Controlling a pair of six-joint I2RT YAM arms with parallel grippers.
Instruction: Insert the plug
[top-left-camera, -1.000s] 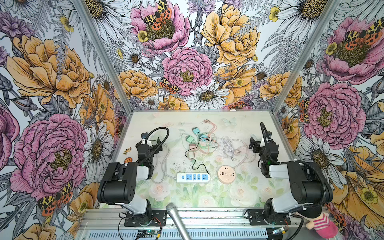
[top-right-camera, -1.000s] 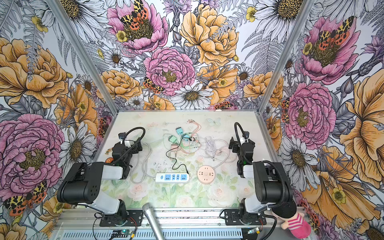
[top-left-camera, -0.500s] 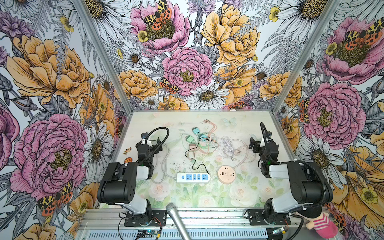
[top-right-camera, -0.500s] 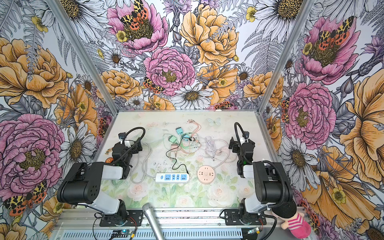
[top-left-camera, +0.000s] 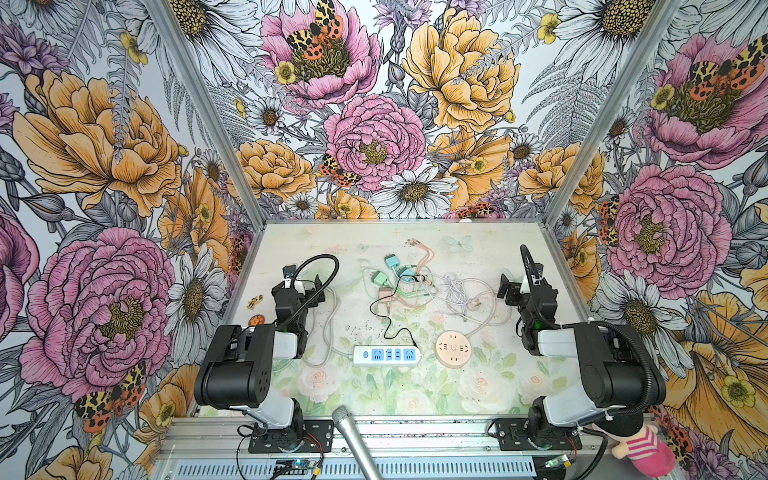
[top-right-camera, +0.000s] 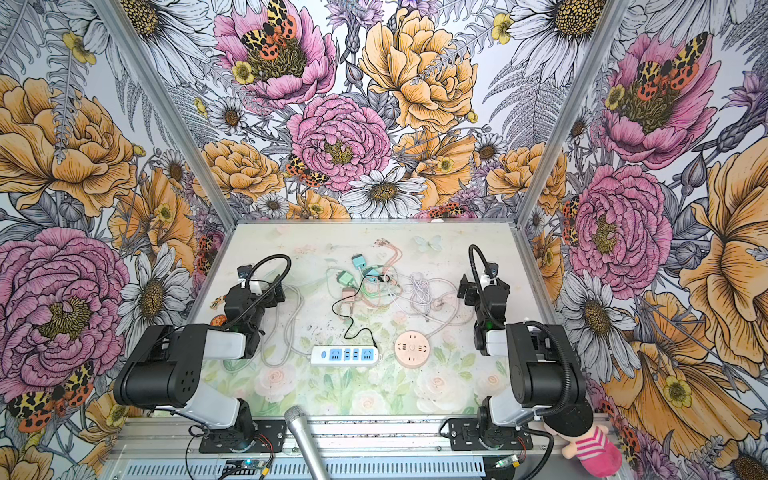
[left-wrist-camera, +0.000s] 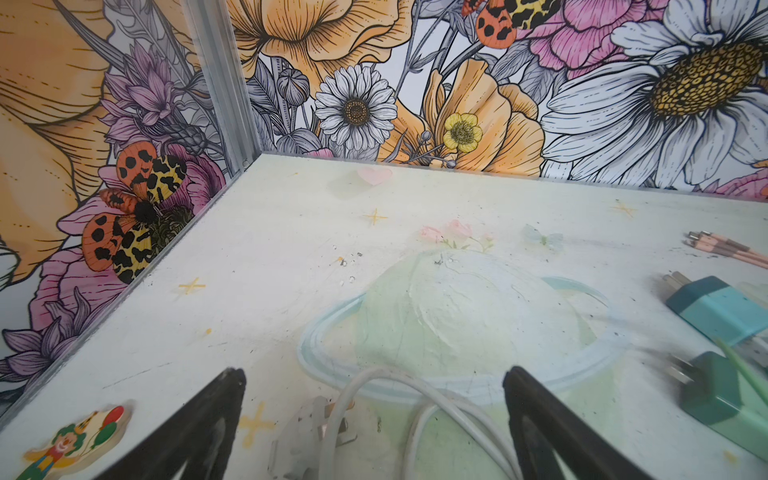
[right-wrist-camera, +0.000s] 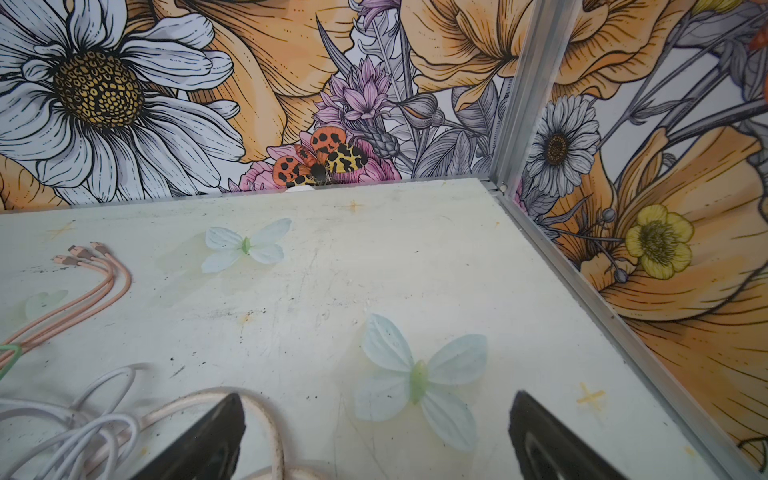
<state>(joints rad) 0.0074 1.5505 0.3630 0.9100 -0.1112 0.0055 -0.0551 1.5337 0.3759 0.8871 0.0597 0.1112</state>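
Left gripper (left-wrist-camera: 374, 374) and right gripper (right-wrist-camera: 377, 398) both stand spread, empty; I count one strip (top-left-camera: 386, 354), one round socket (top-left-camera: 453, 346).

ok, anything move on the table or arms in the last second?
Nothing visibly changed. Both arms stayed parked at the sides, jaws open and empty. The white power strip, round pink socket and cable tangle lie where they were.

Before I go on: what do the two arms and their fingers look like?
The left arm and right arm match: bulky black joint housings, white link sections, black base plates on an aluminium rail. A black cable arcs over each wrist. The fingers are matte black and tapered.
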